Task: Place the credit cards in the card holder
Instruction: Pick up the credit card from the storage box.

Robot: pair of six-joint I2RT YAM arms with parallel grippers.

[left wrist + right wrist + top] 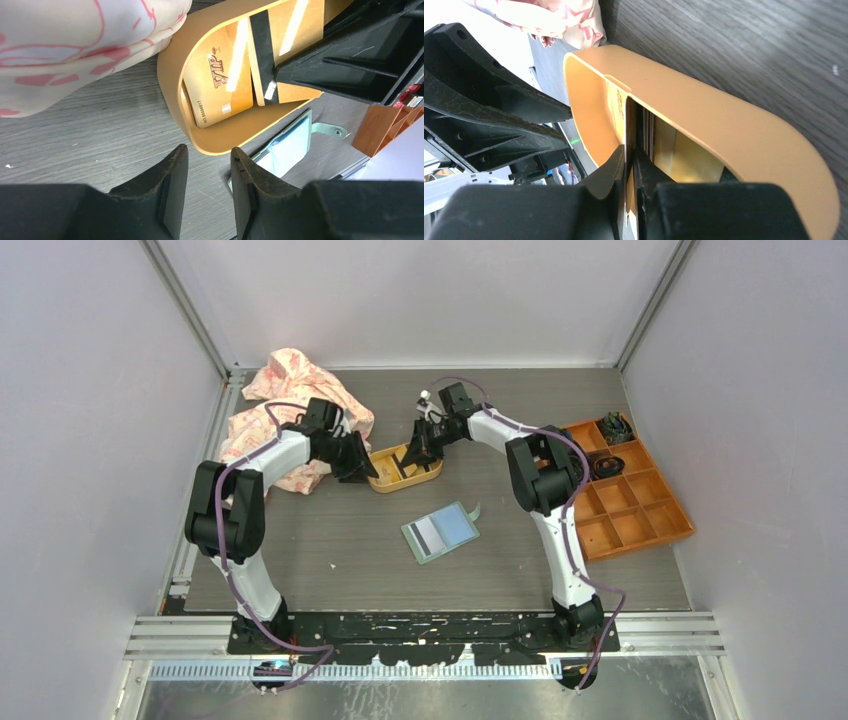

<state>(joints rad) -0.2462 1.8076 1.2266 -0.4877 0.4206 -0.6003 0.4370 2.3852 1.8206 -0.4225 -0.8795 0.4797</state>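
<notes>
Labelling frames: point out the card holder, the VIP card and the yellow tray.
card holder (441,532): top view, open inner face.
VIP card (220,82): left wrist view, printed face.
yellow tray (170,75): left wrist view, curved rim.

The card holder (441,532) lies open mid-table while the left pincer (365,474) and right pincer (414,457) are at the oval tray (400,486).

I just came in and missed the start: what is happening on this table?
The right gripper is down in the yellow tray, closed on the edge of a card. The left gripper is open and empty, just outside the tray's rounded end. A gold card lies in the tray. The holder lies open on the table, apart from both grippers.
</notes>
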